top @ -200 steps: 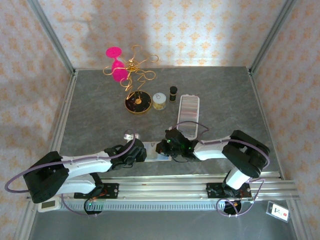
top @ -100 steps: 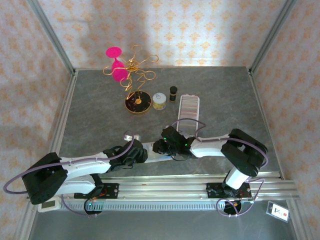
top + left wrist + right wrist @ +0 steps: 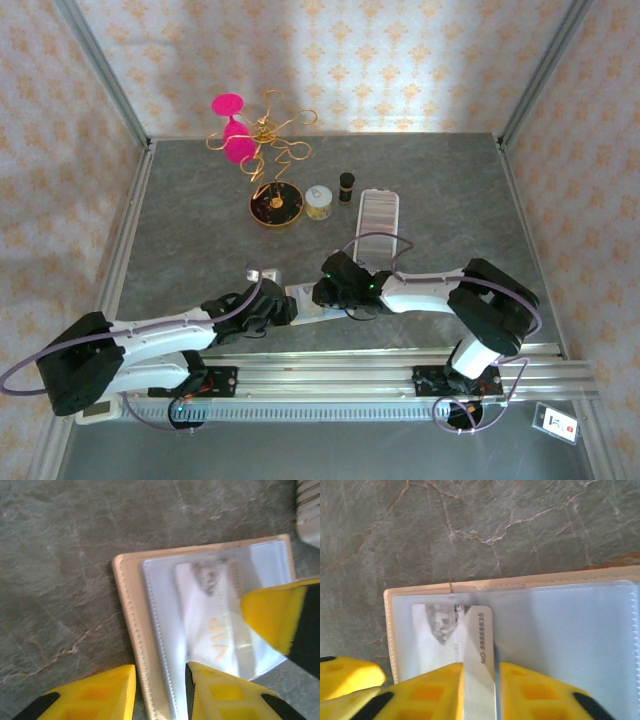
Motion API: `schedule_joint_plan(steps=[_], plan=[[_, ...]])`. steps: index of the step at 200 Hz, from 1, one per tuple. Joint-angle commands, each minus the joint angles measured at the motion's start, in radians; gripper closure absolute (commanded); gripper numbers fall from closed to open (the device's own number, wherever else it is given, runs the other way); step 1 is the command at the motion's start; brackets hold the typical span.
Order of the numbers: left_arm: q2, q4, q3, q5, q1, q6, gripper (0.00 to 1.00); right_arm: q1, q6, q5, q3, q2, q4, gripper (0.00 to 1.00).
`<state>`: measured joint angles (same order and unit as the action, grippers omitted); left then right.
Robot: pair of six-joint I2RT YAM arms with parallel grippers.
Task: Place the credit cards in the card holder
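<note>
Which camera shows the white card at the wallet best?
Right wrist view: the card sits close, its number readable, between the right gripper's parted fingers at the card holder. Left wrist shows it blurred, lettered VIP; the top view, just a pale speck.

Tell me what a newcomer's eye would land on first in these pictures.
Probably the gold wire stand with hot-pink discs at the far side of the table, the brightest thing there. Then the action near the front edge: the right pincer is closing over a whitish credit card in the clear sleeve of the open beige card holder, whose edge the left pincer straddles.
</note>
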<state>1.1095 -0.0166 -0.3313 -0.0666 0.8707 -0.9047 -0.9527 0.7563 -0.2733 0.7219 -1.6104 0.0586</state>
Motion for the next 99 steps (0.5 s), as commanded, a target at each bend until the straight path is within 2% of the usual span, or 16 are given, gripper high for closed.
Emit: schedule_joint_plan(steps=[1,11,28,58,99], plan=[[-0.034,-0.049,0.024,0.017,0.004,-0.035,0.67,0.002,-0.008,0.045,0.004,0.017,-0.043,0.84],[-0.04,-0.062,0.03,0.017,0.004,-0.045,0.69,0.002,-0.009,0.043,0.004,0.011,-0.043,0.9],[-0.039,-0.08,0.042,0.019,0.004,-0.056,0.72,0.002,-0.009,0.037,0.002,0.005,-0.036,0.94],[-0.024,-0.077,0.045,0.039,0.002,-0.069,0.77,0.002,-0.01,0.021,0.008,-0.015,-0.031,0.95],[-0.003,-0.095,0.065,0.043,0.002,-0.078,0.79,-0.017,-0.014,0.019,0.029,-0.049,-0.039,0.98]])
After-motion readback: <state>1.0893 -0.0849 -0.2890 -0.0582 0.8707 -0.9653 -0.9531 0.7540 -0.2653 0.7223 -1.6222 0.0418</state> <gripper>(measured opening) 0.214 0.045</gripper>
